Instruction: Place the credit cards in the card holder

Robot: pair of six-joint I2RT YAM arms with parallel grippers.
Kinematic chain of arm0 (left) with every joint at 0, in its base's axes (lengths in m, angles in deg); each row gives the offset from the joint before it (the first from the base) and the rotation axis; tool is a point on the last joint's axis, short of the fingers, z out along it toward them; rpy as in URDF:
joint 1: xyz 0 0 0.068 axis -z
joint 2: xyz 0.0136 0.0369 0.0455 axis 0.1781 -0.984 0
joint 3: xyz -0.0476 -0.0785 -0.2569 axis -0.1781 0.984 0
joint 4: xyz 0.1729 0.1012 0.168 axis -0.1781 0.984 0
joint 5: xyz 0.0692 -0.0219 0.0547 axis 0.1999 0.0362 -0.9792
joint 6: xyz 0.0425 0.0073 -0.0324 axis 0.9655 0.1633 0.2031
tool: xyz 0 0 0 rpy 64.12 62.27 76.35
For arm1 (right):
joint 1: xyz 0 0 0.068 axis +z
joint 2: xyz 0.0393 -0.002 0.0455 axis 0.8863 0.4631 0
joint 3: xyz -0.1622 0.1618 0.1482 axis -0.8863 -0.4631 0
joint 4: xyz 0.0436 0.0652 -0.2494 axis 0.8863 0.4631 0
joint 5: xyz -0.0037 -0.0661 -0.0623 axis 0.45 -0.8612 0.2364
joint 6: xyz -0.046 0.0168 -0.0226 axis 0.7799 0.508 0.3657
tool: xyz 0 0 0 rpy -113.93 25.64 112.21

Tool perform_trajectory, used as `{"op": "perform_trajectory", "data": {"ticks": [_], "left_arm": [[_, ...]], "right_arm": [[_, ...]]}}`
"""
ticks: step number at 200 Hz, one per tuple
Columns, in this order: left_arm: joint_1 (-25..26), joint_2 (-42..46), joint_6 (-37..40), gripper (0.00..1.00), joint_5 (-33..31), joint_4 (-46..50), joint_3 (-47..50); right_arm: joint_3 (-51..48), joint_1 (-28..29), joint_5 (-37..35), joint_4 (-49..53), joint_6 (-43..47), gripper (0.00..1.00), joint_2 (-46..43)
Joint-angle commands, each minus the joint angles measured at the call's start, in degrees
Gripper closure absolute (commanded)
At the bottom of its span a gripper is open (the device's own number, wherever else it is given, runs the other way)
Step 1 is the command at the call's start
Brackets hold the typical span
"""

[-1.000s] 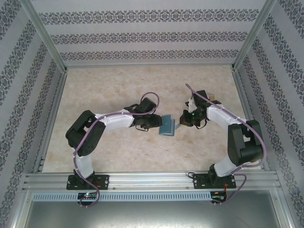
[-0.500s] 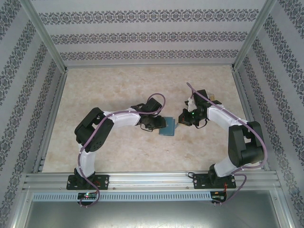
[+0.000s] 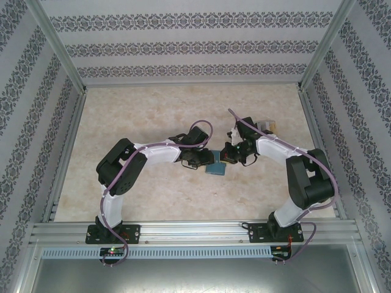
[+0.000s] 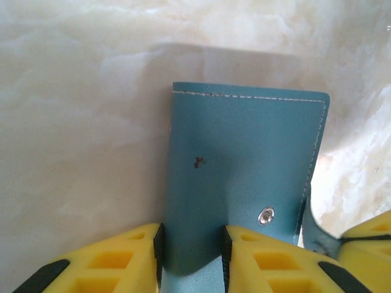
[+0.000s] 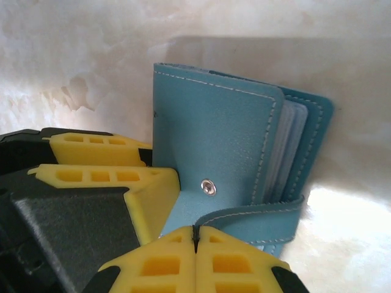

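The card holder (image 3: 215,167) is a teal-blue folding wallet lying mid-table between my two grippers. My left gripper (image 3: 203,162) comes at it from the left. In the left wrist view its yellow fingers (image 4: 122,259) press both sides of a bulged fold of the teal cover (image 4: 244,140), so the left gripper (image 4: 192,256) is closing on it. My right gripper (image 5: 195,235) is shut, with the wallet's snap strap (image 5: 256,213) running into the seam between its pads. Pale pockets (image 5: 287,143) show inside the card holder (image 5: 214,128). I cannot make out the credit cards.
Small tan and whitish things (image 3: 267,127) lie just beyond the right forearm, too small to tell apart. Metal rails and patterned walls (image 3: 67,97) close the table in. Bare marble-look tabletop (image 3: 134,110) lies to the left and at the back.
The right gripper has shifted left, up against the card holder. The left arm moved in and its jaws narrowed onto the wallet's cover.
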Motion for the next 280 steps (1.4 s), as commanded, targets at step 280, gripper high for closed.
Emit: {"op": "perform_trajectory", "data": {"ticks": [280], "left_arm": [[0.94, 0.33, -1.96, 0.75, -0.17, -3.14, 3.29]], "right_arm": [[-3.91, 6.79, -7.99, -5.86, -4.92, 1.0, 9.47]]}}
